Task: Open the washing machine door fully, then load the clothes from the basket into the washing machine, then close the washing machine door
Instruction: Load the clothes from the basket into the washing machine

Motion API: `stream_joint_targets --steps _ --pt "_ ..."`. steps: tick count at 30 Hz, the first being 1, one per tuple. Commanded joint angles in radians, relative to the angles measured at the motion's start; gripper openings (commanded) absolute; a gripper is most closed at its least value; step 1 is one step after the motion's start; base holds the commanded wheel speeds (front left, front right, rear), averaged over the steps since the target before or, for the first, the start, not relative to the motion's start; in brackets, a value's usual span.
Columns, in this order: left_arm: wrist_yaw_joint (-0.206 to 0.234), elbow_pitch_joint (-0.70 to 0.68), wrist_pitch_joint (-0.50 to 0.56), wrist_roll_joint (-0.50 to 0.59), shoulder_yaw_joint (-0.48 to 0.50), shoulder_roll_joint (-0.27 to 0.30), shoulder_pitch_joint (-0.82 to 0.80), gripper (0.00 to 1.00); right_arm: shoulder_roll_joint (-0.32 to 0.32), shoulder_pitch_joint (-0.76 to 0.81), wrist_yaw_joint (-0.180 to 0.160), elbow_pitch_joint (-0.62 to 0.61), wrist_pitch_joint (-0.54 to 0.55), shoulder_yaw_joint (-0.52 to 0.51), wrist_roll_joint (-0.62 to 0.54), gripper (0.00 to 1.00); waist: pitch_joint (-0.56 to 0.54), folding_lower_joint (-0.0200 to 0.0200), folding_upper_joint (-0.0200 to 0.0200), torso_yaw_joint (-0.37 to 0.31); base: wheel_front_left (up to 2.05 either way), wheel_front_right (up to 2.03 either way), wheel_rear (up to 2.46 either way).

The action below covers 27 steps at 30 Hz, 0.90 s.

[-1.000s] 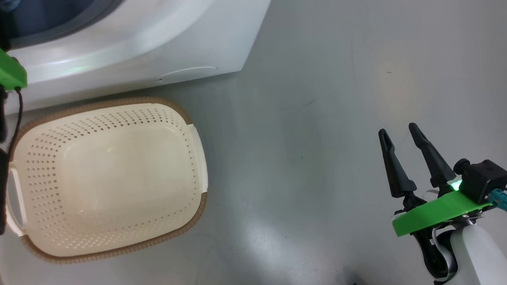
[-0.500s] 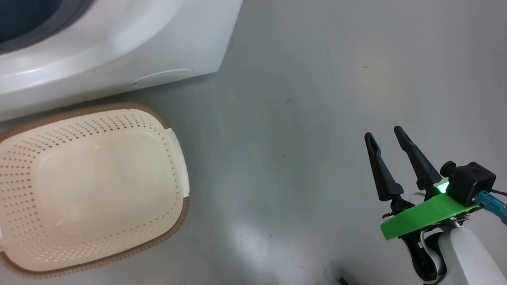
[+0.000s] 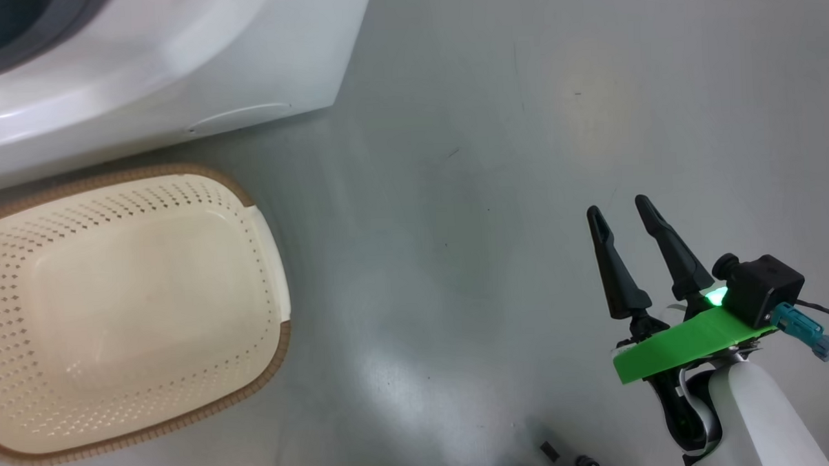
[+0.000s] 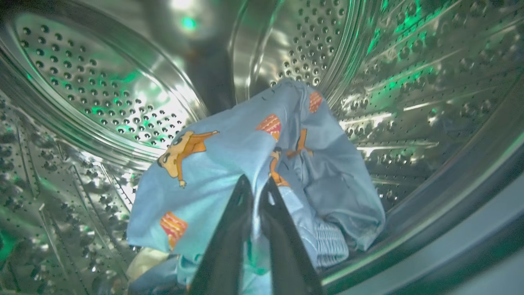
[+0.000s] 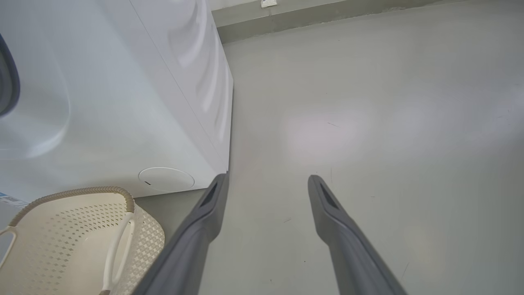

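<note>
Light blue clothes [image 4: 229, 151] with orange-brown cartoon prints lie bunched inside the steel drum [image 4: 102, 82] of the washing machine [image 3: 174, 62]. My left gripper [image 4: 257, 182] is inside the drum with its fingers nearly together, tips right at the fabric; I cannot tell whether any cloth is pinched. The cream basket [image 3: 273, 362] sits on the floor in front of the machine, and nothing shows inside it. My right gripper [image 3: 617, 207] hovers open over bare floor to the right of the basket. The washing machine door is out of view.
Grey floor [image 3: 487, 154] stretches to the right of the machine and basket. The right wrist view shows the machine's white front [image 5: 123, 102], its round flap [image 5: 166, 179], the basket's rim [image 5: 82, 190] and my open right gripper [image 5: 267, 180] over the floor.
The head camera has turned, so machine and basket sit further left in its picture. The left arm's green bracket has left the head view. The right gripper stays open.
</note>
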Motion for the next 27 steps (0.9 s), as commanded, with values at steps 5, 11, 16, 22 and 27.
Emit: stream_joint_targets --steps 5,11,16,22,27 --pt "-0.001 0.028 -0.005 0.005 0.029 0.030 0.004 1.00 0.000 0.008 0.003 -0.021 -0.012 0.013 0.008 1.00 0.001 0.0000 0.0000 0.010 0.00 0.00 0.00" --pt "-0.001 0.049 -0.005 -0.023 0.033 0.015 0.016 1.00 -0.003 0.006 0.003 -0.020 -0.012 0.009 0.005 1.00 -0.007 0.0000 0.0000 0.029 0.00 0.00 0.00" --pt "-0.001 0.042 -0.005 -0.037 0.040 -0.001 0.047 1.00 -0.009 0.006 0.003 -0.021 -0.012 0.004 0.002 1.00 -0.019 0.0000 0.0000 0.046 0.00 0.00 0.00" --pt "-0.001 0.002 -0.005 -0.028 0.071 -0.026 0.117 1.00 -0.018 0.015 0.003 -0.021 -0.012 -0.007 -0.002 1.00 -0.041 0.0000 0.0000 0.070 0.00 0.00 0.00" --pt "-0.001 -0.067 -0.005 -0.011 0.105 -0.054 0.198 1.00 -0.032 0.025 0.003 -0.020 -0.012 -0.013 -0.004 1.00 -0.071 0.0000 0.0000 0.091 0.00 0.00 0.00"
